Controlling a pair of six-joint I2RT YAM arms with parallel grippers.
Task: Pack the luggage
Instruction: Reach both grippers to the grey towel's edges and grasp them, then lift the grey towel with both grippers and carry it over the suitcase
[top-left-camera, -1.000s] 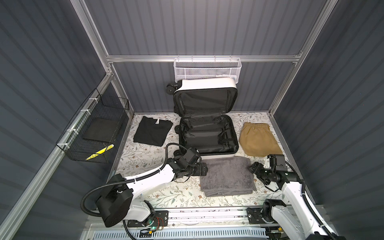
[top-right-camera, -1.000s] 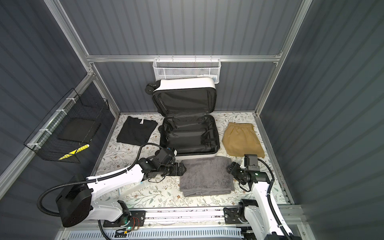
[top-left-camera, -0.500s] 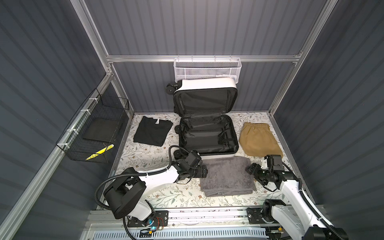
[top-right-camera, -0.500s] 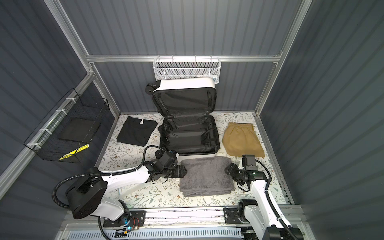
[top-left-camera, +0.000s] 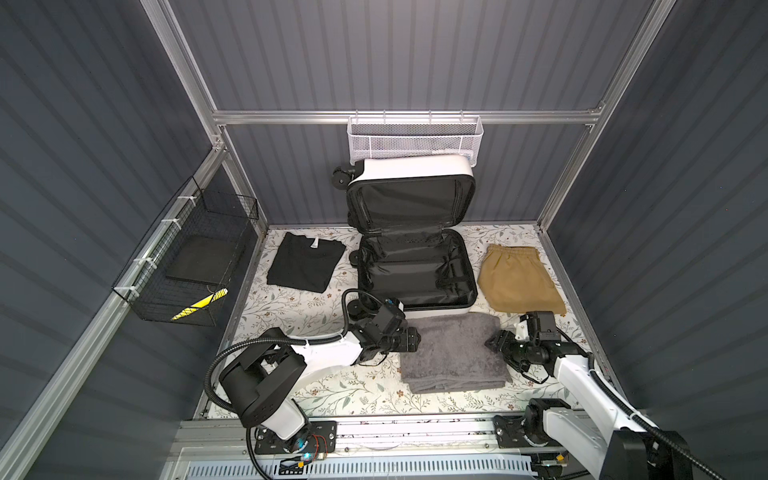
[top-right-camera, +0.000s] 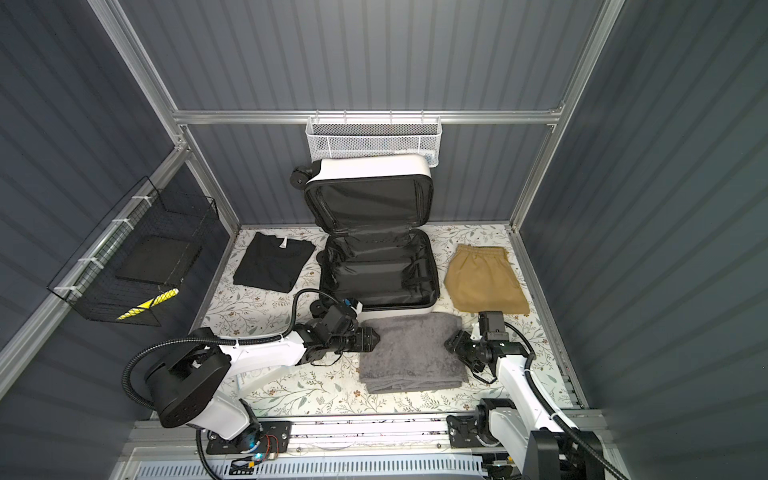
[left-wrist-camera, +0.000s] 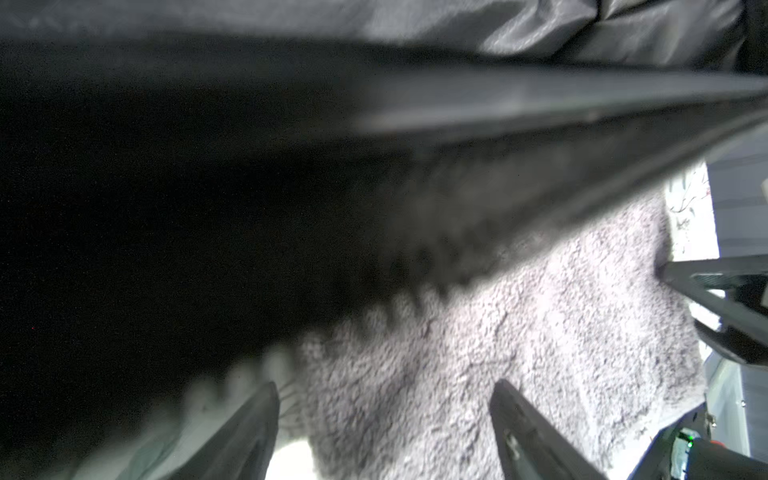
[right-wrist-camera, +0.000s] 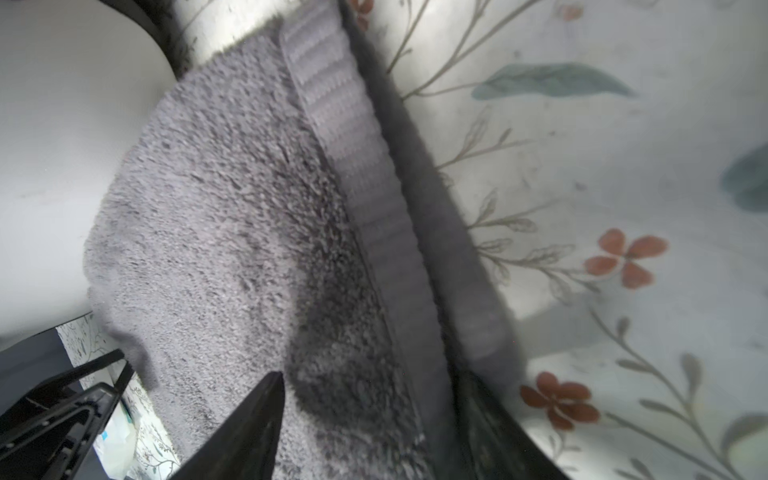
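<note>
Left hand (top-left-camera: 414, 337) and right hand (top-left-camera: 491, 343) rest low on the bench (top-left-camera: 291, 316), fingers apart, clamping nothing. The luggage (top-left-camera: 415, 270) lies open just beyond them. A folded grey towel (top-left-camera: 451, 353) lies between the hands, an edge inside each hand's spread fingers.

The place is a robotics lab test cell rather than a lived-in room. Grey ribbed wall panels (top-left-camera: 395, 54) close it in on three sides, set into a bare aluminium frame (top-left-camera: 291, 117). The left arm (top-left-camera: 328, 353) and the right arm (top-left-camera: 582, 382), both white and black, are mounted on a slotted metal rail (top-left-camera: 415, 430) along the front, with exposed wiring (top-left-camera: 309, 445) at one base. White cable ties fasten a black wire basket (top-left-camera: 187, 266) to the frame. Only the floral-covered bench (top-left-camera: 291, 316) and the luggage (top-left-camera: 415, 166) look homely.
</note>
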